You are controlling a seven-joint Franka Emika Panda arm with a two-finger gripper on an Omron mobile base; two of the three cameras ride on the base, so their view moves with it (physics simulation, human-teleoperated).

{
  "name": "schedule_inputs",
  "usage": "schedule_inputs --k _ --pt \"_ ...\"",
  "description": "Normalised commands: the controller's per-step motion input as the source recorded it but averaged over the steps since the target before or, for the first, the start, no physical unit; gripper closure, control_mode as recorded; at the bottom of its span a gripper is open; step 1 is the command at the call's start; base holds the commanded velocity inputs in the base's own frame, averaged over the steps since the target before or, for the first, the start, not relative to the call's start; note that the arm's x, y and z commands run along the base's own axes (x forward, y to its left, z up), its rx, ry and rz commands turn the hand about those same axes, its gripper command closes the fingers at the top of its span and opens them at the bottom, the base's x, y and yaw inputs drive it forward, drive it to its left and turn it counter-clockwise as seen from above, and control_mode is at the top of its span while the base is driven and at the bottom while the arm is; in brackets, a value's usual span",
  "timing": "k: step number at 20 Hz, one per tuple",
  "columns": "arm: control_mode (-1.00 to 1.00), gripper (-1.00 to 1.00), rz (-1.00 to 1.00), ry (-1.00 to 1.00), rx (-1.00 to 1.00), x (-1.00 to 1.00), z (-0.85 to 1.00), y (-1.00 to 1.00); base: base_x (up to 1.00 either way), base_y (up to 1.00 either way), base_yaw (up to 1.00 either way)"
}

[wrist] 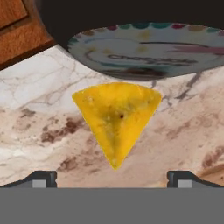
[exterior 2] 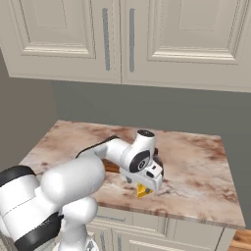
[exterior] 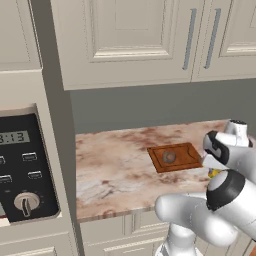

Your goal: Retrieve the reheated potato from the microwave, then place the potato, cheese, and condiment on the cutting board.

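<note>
Tabletop: pink-veined marble tabletop (exterior: pixel 115 170) carried everything below the cream cabinets.
Microwave: beige-framed microwave with black control panel (exterior: pixel 22 167) stood left of it.
Board: reddish-brown rectangular wooden cutting board (exterior: pixel 184 159) held the small round brown potato (exterior: pixel 169 157).
Pincer: pincer (wrist: pixel 112 177) hung spread wide over the cheese, gripping nothing.
Bottle: condiment bottle with pale label (wrist: pixel 148 52) lay just beyond the cheese.
Cheese: small yellow cheese wedge (wrist: pixel 117 116) lay on marble beside the board.
</note>
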Motion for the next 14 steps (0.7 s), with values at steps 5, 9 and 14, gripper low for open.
schedule_inputs --k 5,9,14 --pt "-1.00 -1.00 0.00 -0.11 0.00 0.19 -0.23 -0.01 0.00 0.00 0.00" --pt "-1.00 -1.00 0.00 -0.06 -0.05 0.17 -0.18 -0.02 0.00 0.00 0.00" --pt "-1.00 -1.00 0.00 -0.01 -0.11 0.07 -0.14 -0.18 0.00 0.00 0.00"
